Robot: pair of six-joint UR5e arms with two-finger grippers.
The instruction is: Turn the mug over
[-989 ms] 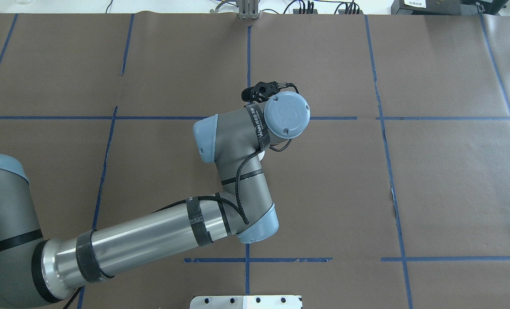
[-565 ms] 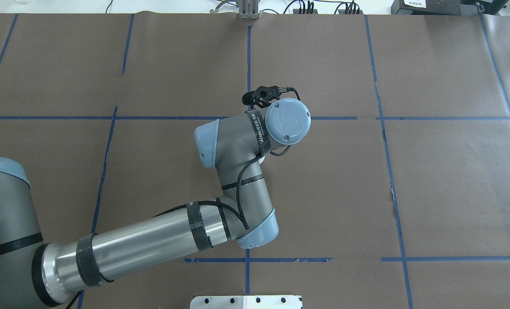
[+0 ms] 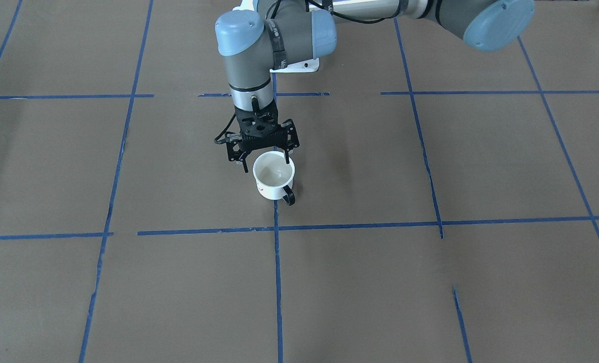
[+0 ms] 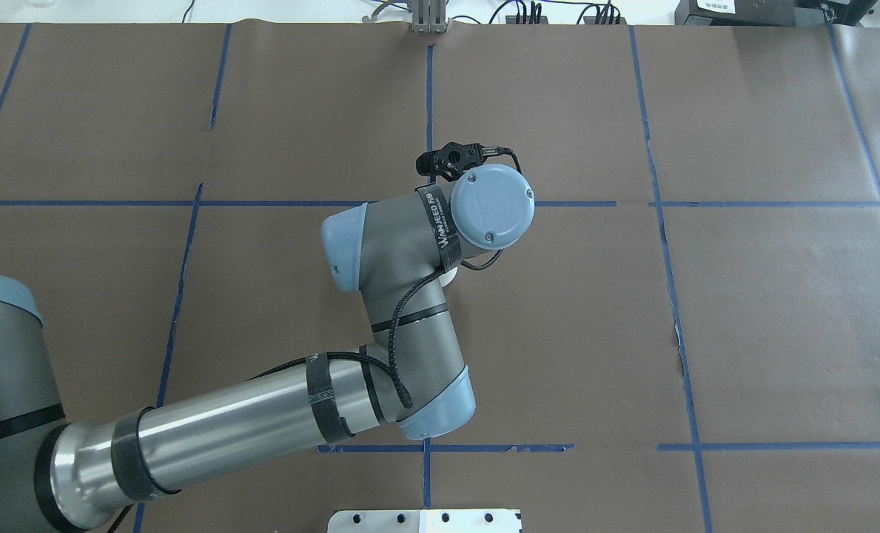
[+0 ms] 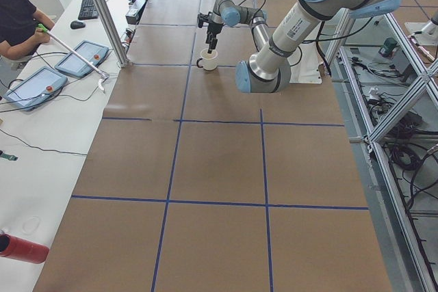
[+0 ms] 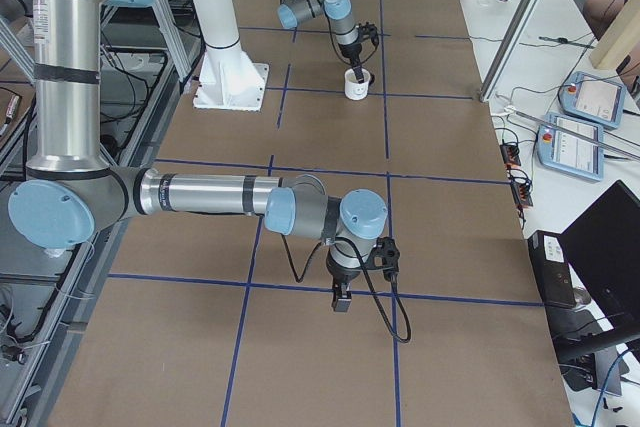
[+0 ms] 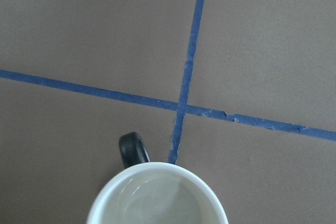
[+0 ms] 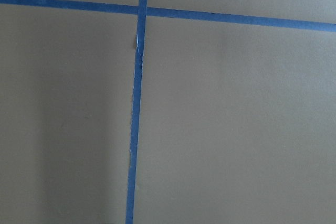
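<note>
The white mug [image 3: 274, 177] stands upright on the brown table, mouth up, with its dark handle [image 3: 289, 195] pointing away from the robot. My left gripper [image 3: 264, 162] hangs straight down over the mug's robot-side rim. Its jaws are spread about a mug's width. One fingertip [image 3: 242, 165] is outside the mug and the other is at the rim. The left wrist view shows the mug's rim [image 7: 157, 171] and handle [image 7: 134, 149] at the bottom edge. My right gripper [image 6: 340, 297] shows only in the exterior right view, low over the table; I cannot tell whether it is open or shut.
Brown paper with a grid of blue tape lines [image 3: 276, 282] covers the table. A white mounting plate [image 4: 425, 520] sits at the robot-side edge. Operator tablets [image 5: 31, 87] and a person are on the side bench beyond the table.
The left arm's elbow and forearm have swung a little toward the view's left. The wrist has stayed over the same spot.
</note>
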